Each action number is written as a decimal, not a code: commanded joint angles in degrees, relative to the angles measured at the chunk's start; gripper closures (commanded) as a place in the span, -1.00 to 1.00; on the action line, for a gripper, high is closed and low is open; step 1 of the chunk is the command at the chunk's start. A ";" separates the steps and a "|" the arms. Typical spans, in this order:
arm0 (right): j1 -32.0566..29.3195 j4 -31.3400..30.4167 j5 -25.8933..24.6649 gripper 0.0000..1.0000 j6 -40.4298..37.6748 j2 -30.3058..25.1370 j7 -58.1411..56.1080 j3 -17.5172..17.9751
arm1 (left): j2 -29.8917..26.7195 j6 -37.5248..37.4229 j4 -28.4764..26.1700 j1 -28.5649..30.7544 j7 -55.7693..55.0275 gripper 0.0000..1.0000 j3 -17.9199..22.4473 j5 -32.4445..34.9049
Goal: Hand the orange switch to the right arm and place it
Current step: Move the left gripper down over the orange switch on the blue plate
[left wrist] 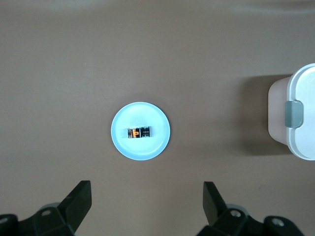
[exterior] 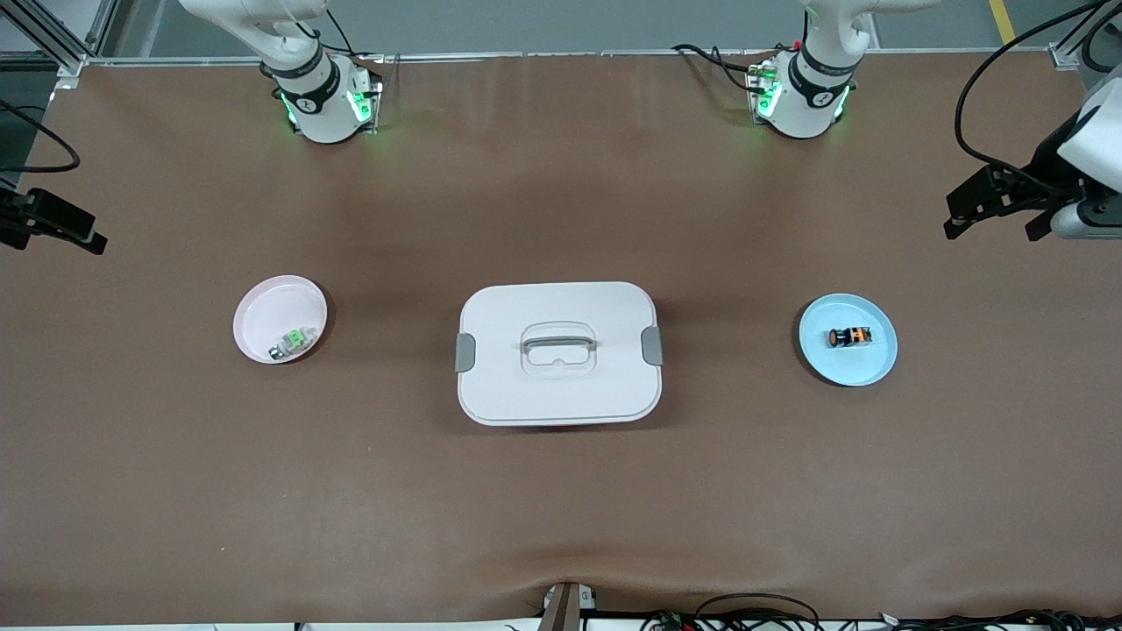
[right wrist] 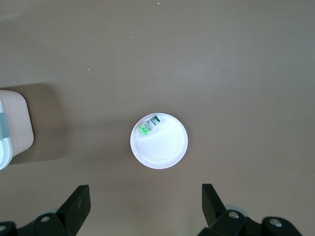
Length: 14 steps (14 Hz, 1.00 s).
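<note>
- Lying on its side, the orange switch (exterior: 848,336) sits near the middle of the blue plate (exterior: 868,368), toward the left arm's end of the desk (exterior: 561,508); short black cylinder, orange cap and orange marks; loose, nothing touching it
- blue plate is round, shallow, smooth and glossy; raised rim should stop the part rolling off
- left hand (exterior: 999,210) hangs high over the desk edge at its own end, well apart from the plate; fingers (left wrist: 78,201) spread wide, empty; its wrist view looks straight down on the switch, so likely staged for the pick
- right hand (exterior: 53,230) over its own end of the desk, fingers (right wrist: 78,204) also wide apart, empty; waiting for the handover, my guess
- white lidded box (exterior: 558,352) between the plates; rounded corners, grey side clips, moulded handle, lid on
- pink plate (exterior: 263,307) near the right arm holds a small green-and-silver part (exterior: 293,342); not ours
- brown desk cover is matte, slightly wrinkled near the camera edge
- task not started
</note>
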 commanded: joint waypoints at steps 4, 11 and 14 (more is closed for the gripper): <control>-0.53 -0.17 1.82 -1.00 -0.33 -0.70 0.96 -0.04 | 0.33 -1.21 1.05 -0.01 0.12 -1.00 0.14 0.25; -0.53 -0.17 1.73 -1.00 -0.51 -0.61 0.61 -0.04 | 3.57 -3.48 0.53 0.69 0.20 -1.00 0.58 0.34; -0.53 -0.17 1.12 -1.00 -0.33 -0.61 0.61 -0.04 | 6.12 -3.58 -0.17 2.10 0.82 -1.00 0.49 0.34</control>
